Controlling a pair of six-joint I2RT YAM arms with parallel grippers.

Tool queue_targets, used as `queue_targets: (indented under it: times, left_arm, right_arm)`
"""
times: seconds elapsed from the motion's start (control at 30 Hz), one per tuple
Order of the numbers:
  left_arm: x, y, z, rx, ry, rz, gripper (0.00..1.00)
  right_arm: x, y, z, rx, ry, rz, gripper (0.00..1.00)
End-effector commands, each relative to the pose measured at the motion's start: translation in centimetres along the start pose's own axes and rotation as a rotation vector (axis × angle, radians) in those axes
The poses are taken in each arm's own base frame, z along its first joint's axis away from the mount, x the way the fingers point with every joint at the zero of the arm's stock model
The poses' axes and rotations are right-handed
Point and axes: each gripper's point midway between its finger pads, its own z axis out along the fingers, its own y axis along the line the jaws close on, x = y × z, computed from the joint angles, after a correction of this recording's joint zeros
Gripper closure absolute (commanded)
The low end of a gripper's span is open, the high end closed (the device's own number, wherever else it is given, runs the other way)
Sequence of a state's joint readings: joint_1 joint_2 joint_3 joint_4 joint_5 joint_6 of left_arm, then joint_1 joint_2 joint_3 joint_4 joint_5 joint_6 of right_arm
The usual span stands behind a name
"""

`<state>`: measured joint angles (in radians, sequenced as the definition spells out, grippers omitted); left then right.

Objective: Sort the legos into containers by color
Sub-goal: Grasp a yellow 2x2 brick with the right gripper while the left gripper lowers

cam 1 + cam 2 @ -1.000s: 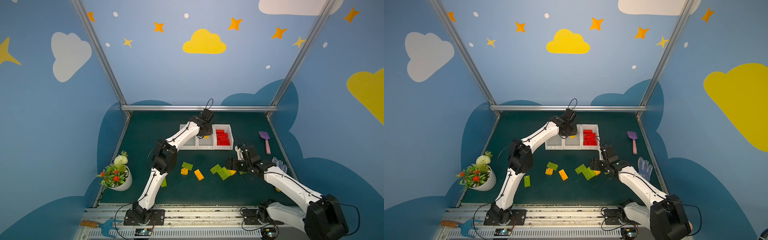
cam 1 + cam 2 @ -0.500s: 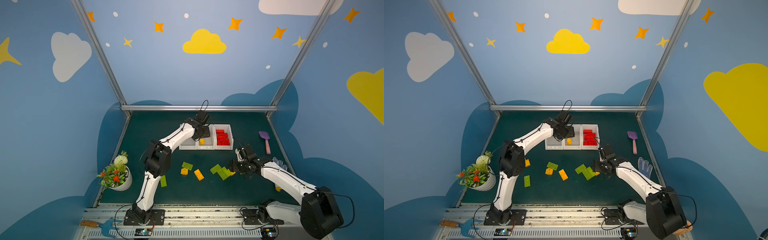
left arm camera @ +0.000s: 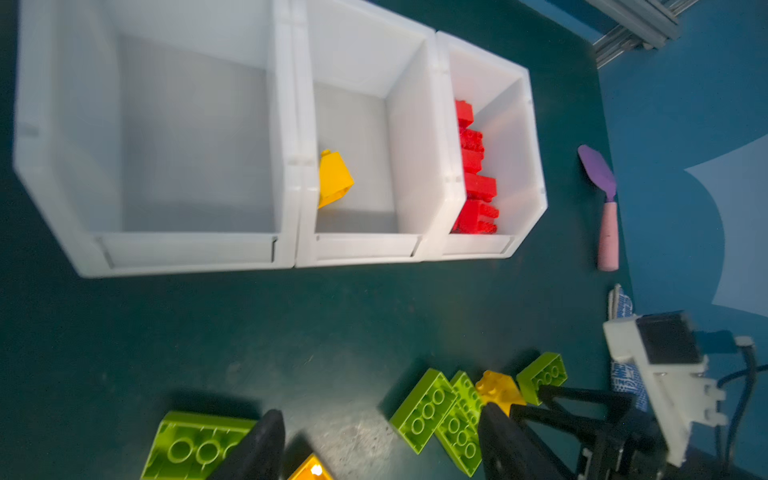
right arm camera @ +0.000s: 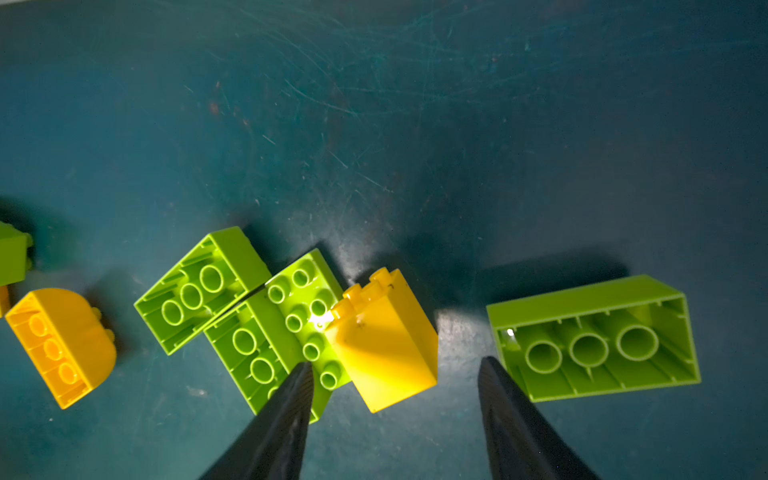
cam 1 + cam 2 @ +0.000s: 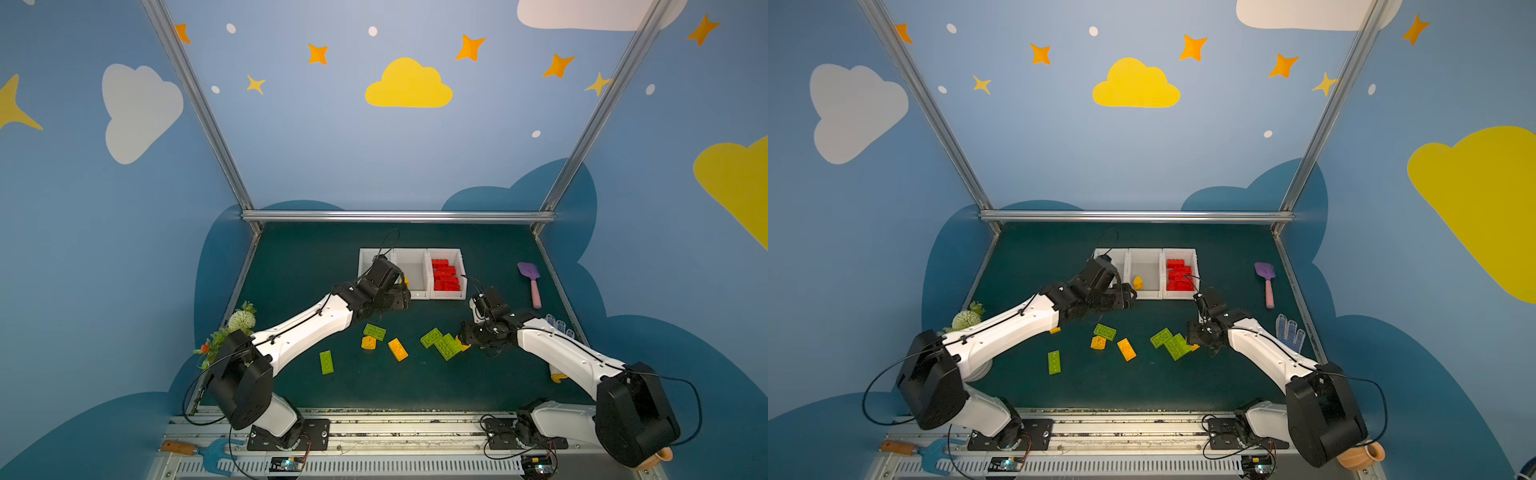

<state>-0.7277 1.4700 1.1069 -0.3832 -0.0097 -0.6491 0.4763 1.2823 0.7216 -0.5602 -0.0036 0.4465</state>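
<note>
Status | left pincer (image 3: 380,409) parted, empty | right pincer (image 4: 395,363) parted, straddling yellow brick (image 4: 382,340)

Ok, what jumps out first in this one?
Red bricks are piled in the rightmost white bin, beside a lone yellow brick in the middle bin. Nearer the robot, the fingers of the right gripper straddle a second yellow brick among loose green bricks.

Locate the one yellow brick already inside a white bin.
In a top view the yellow brick lies in the middle bin, against its left wall, left of the red bricks and just beyond the left gripper.
</note>
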Motion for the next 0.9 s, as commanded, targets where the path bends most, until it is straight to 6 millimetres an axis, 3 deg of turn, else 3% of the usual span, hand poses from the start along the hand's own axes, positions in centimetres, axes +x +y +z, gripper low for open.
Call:
queue_targets:
  times: [0.0, 0.3, 0.63, 0.7, 0.8, 0.87]
  left_arm:
    - [0.4, 1.2, -1.7, -0.005, -0.06, -0.031, 0.26]
    - [3.8, 6.7, -5.1, -0.081, -0.103, -0.067, 0.21]
    - [6.2, 9.2, -5.4, -0.099, -0.092, -0.095, 0.19]
    - [6.3, 9.3, -5.4, -0.103, -0.088, -0.094, 0.19]
    - [6.5, 9.4, -5.2, -0.104, -0.084, -0.095, 0.19]
    - [6.5, 9.4, -5.2, -0.103, -0.084, -0.098, 0.19]
  right_arm:
    - [-0.3, -0.1, -0.1, 0.027, 0.005, -0.02, 0.39]
    - [0.2, 0.0, 1.9, 0.038, 0.075, -0.031, 0.45]
    - [0.4, -0.5, 1.9, 0.058, 0.072, -0.019, 0.62]
    - [0.5, -0.5, 1.9, 0.058, 0.077, -0.017, 0.6]
    - [0.8, -0.6, 1.9, 0.062, 0.084, -0.018, 0.47]
    - [1.0, -0.7, 2.0, 0.065, 0.09, -0.02, 0.43]
